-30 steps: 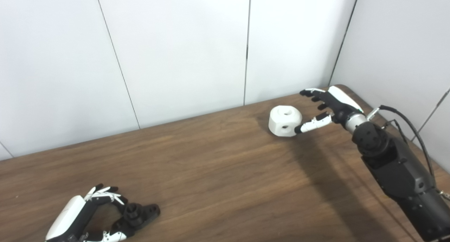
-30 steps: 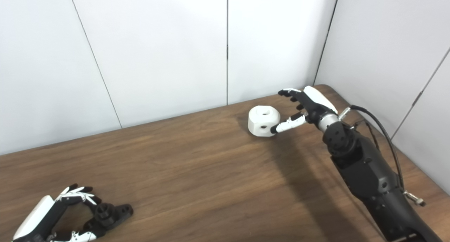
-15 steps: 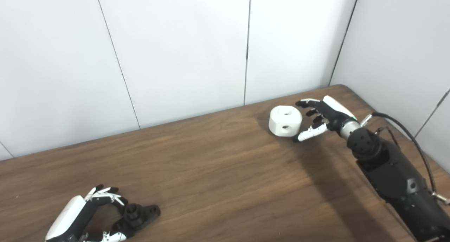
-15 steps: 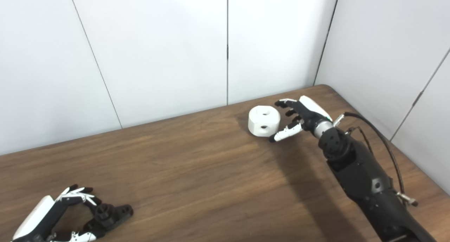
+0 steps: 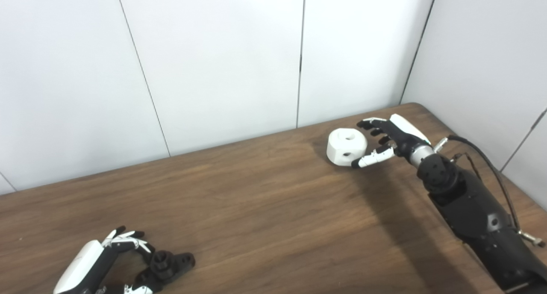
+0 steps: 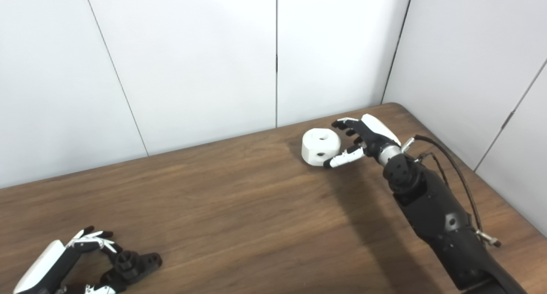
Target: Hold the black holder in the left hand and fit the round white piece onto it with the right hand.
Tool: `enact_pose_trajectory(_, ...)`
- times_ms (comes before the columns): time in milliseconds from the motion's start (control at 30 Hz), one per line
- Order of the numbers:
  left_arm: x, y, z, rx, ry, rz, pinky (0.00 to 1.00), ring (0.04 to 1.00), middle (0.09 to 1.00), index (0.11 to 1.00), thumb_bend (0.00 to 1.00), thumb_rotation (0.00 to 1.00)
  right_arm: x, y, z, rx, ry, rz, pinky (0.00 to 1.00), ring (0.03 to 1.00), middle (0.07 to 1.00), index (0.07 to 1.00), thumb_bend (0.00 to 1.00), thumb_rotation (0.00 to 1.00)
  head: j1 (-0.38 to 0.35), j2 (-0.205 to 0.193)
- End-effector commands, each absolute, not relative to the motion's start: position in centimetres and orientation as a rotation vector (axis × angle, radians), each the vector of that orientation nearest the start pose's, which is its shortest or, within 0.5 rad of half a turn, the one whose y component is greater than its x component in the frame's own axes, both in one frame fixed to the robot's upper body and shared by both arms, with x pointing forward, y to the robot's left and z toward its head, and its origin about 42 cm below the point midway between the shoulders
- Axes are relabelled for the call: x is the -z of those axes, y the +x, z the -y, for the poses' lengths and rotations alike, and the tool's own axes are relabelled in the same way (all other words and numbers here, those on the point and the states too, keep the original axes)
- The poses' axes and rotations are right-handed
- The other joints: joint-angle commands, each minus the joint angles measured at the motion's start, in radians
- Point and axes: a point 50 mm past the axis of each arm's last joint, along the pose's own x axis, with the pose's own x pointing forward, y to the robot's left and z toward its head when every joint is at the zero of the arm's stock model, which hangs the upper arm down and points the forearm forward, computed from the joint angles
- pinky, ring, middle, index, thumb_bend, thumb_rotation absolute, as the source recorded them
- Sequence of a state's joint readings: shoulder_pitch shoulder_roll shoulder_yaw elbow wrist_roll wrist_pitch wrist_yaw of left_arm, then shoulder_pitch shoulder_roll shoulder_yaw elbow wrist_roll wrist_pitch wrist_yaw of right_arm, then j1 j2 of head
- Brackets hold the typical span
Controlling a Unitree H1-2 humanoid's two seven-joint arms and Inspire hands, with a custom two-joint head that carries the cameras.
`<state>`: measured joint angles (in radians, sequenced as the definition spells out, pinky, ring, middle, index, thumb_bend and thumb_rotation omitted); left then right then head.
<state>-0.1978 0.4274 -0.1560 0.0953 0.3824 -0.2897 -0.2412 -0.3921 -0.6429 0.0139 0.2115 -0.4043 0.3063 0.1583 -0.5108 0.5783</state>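
Left hand (image 5: 92,266) lay near table's (image 5: 265,208) front-left edge, fingers curled loosely around black holder (image 5: 169,265). Far right, right hand (image 5: 386,138), fingers spread, cupped round white piece (image 5: 346,146), unlifted. Piece looked rigid, light, smooth; best gripped across curved sides.

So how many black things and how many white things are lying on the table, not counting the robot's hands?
Black: 1, the black holder
White: 1, the round white piece
Total: 2
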Motion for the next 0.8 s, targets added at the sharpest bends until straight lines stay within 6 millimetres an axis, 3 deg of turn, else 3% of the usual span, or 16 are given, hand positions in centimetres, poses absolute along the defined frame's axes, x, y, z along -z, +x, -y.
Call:
enact_pose_trajectory(0, -16.5, 34.2, -28.7, 0.450, 0.852, 0.342, 1.00, 0.865, 0.669, 0.481, 0.52, 0.04, -25.9, 40.9, 42.3, 0.154, -1.015, -0.071, 0.69, 0.821, 0.856, 0.824, 0.92, 0.31, -0.001, 0.001)
enact_pose_trajectory(233, -16.5, 33.9, -28.6, 0.453, 0.851, 0.342, 1.00, 0.865, 0.669, 0.481, 0.52, 0.04, -26.3, 41.6, 42.1, 0.149, -1.014, -0.068, 0.67, 0.834, 0.883, 0.837, 0.90, 0.34, 0.007, 0.001)
enact_pose_trajectory(533, -16.7, 33.6, -28.8, 0.448, 0.854, 0.349, 1.00, 0.859, 0.666, 0.481, 0.52, 0.04, -26.4, 42.3, 42.2, 0.144, -1.036, -0.063, 0.75, 0.858, 0.877, 0.826, 0.85, 0.36, 0.014, 0.001)
enact_pose_trajectory(767, -17.0, 33.4, -28.7, 0.446, 0.855, 0.352, 1.00, 0.860, 0.665, 0.481, 0.52, 0.04, -26.4, 42.7, 42.0, 0.147, -1.040, -0.084, 0.73, 0.847, 0.870, 0.823, 0.81, 0.33, 0.016, 0.006)
